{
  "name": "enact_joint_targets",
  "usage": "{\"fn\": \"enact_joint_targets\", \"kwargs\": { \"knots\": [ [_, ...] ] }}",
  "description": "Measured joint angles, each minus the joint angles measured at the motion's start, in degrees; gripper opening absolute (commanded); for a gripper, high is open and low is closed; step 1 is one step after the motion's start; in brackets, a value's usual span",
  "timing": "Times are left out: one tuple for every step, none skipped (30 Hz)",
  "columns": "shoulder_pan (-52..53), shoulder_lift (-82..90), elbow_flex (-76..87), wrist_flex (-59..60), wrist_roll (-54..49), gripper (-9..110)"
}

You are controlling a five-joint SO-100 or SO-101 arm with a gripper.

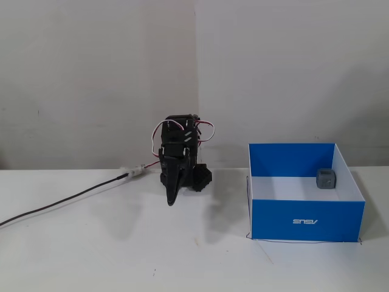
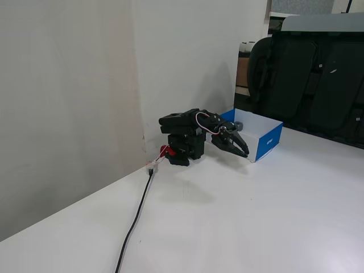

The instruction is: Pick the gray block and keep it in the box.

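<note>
In a fixed view facing the wall, the nearest thing is the bare white table (image 1: 121, 255), its surface running across the whole foreground. A thin dark cable (image 1: 67, 201) crosses it from the left edge toward the arm's base. On the right stands the shallow, square, open-topped bright blue box (image 1: 307, 220), its near wall carrying a small white logo that reads upside down, its floor white. The small gray block (image 1: 326, 179) with rounded corners sits inside this box, on the floor in the far right corner, close to the back and right walls. It is free of the arm.

Farther back and left of the box, well apart from it, the black arm (image 1: 179, 159) is folded low over its base, with red and white wires looping at its top. Its two-finger gripper (image 1: 169, 200) points forward and slightly down, the fingers drawn together into one narrow tip, holding nothing.

In a fixed view from the side, the cable (image 2: 133, 222) runs up the table to the arm (image 2: 185, 139), and the gripper (image 2: 244, 153) stretches forward and slightly down with its tips closed, just before the blue box (image 2: 267, 139). Behind the table stand dark chairs (image 2: 310, 79), and pale walls (image 2: 68, 96) close the scene.
</note>
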Motion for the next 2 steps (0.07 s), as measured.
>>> {"fn": "enact_joint_targets", "kwargs": {
  "knots": [
    [0.0, 0.0, 0.0, 0.0, 0.0, 0],
    [0.0, 0.0, 0.0, 0.0, 0.0, 0]
  ]
}}
